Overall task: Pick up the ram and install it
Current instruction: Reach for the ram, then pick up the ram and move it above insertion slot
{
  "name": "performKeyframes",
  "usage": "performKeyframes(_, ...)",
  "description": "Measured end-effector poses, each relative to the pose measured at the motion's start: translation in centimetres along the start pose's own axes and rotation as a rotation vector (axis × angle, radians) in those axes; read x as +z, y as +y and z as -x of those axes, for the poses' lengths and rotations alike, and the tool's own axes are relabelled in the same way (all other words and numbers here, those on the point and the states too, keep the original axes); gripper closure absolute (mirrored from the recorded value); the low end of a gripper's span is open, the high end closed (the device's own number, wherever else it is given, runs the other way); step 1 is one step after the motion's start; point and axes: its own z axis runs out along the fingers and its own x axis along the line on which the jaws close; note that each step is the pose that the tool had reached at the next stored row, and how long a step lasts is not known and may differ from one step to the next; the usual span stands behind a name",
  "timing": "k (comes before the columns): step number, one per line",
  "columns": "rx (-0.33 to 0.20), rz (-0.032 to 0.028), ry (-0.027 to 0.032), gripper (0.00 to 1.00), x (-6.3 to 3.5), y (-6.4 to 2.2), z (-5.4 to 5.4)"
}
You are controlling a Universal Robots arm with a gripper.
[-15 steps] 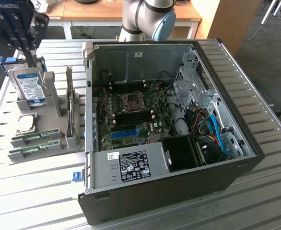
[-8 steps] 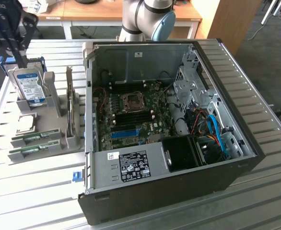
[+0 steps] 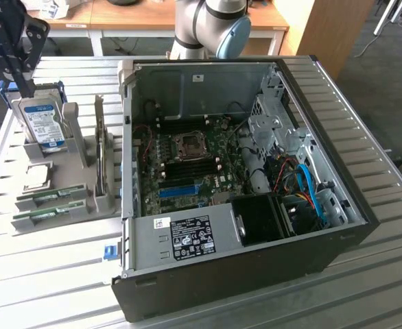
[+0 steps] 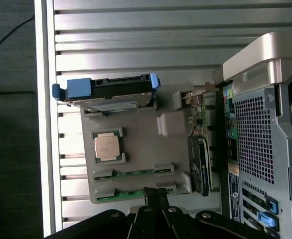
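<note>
Two look-alike green sticks lie in slots of a grey holder (image 3: pixel 77 195) on the exterior view's left. One stick (image 3: pixel 53 197) (image 4: pixel 133 173) sits beside the processor chip. The other stick (image 3: pixel 46 216) (image 4: pixel 128 195) is at the holder's outer edge. The ram is one of them; I cannot tell which. My gripper (image 3: pixel 27 89) hangs high over the holder's hard-drive end, shut and holding nothing. In the wrist view the gripper (image 4: pixel 155 192) has its closed fingertips lined up over the outer stick, well above it.
The open computer case (image 3: pixel 365 205) lies on the slatted metal table (image 3: pixel 57 288), its motherboard (image 3: pixel 187 161) exposed. The holder also carries a blue-labelled hard drive (image 3: pixel 43 123), a processor chip (image 3: pixel 36 177) and an upright card (image 3: pixel 103 161). The arm's base (image 3: pixel 208 27) stands behind the case.
</note>
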Motion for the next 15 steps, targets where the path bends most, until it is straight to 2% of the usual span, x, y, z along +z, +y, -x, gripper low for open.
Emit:
performKeyframes(6, 0.000, 0.0000, 0.0000, 0.89, -0.02, -0.06, -0.78)
performKeyframes(15, 0.000, 0.0000, 0.0000, 0.89, -0.02, -0.06, -0.80)
